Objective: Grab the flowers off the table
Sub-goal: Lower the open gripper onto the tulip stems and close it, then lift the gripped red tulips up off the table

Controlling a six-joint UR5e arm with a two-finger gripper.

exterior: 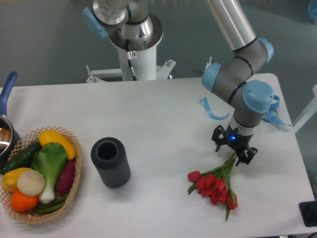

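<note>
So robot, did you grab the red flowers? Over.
Two-finger gripper open, jaws straddling the green stems. Bunch of red tulips lying on white table, not lifted. Nothing in the way.
</note>
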